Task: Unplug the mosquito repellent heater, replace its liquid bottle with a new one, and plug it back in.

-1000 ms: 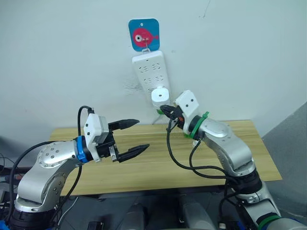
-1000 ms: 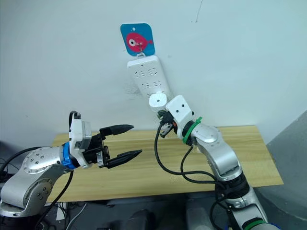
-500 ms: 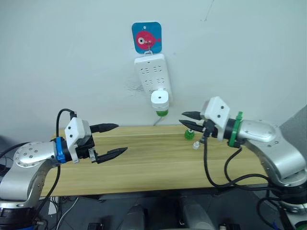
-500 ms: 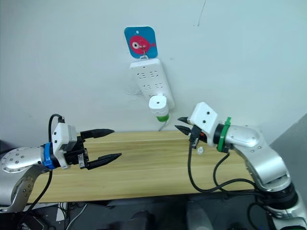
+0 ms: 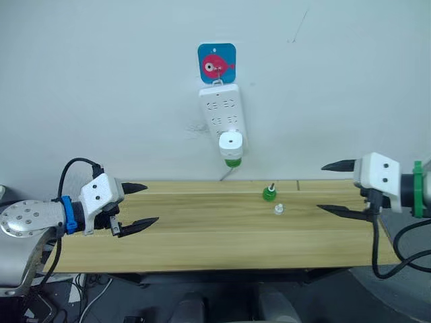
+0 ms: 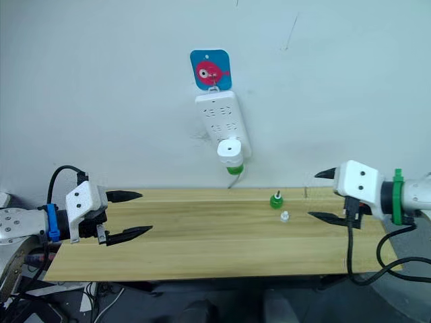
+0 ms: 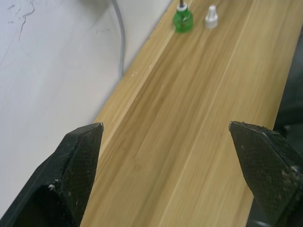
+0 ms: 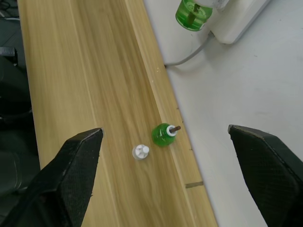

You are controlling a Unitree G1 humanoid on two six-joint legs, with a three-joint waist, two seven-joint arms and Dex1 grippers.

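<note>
The heater (image 5: 231, 143) hangs plugged into the power strip (image 5: 223, 114) at upper centre, with a green bottle screwed in. Both the left gripper (image 5: 137, 205) and right gripper (image 5: 339, 188) hover with fingers spread, empty, at the frame's sides. A loose green bottle (image 5: 269, 193) and small cap (image 5: 279, 209) stand on the surface (image 5: 202, 229); a careless reach could topple them.

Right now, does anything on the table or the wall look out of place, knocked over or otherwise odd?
One small thing: a small green liquid bottle stands uncapped on the wooden table, its wick bare, with a small white cap beside it. The white mosquito repellent heater sits plugged into the white wall power strip. Nothing is spilled or tipped.
</note>
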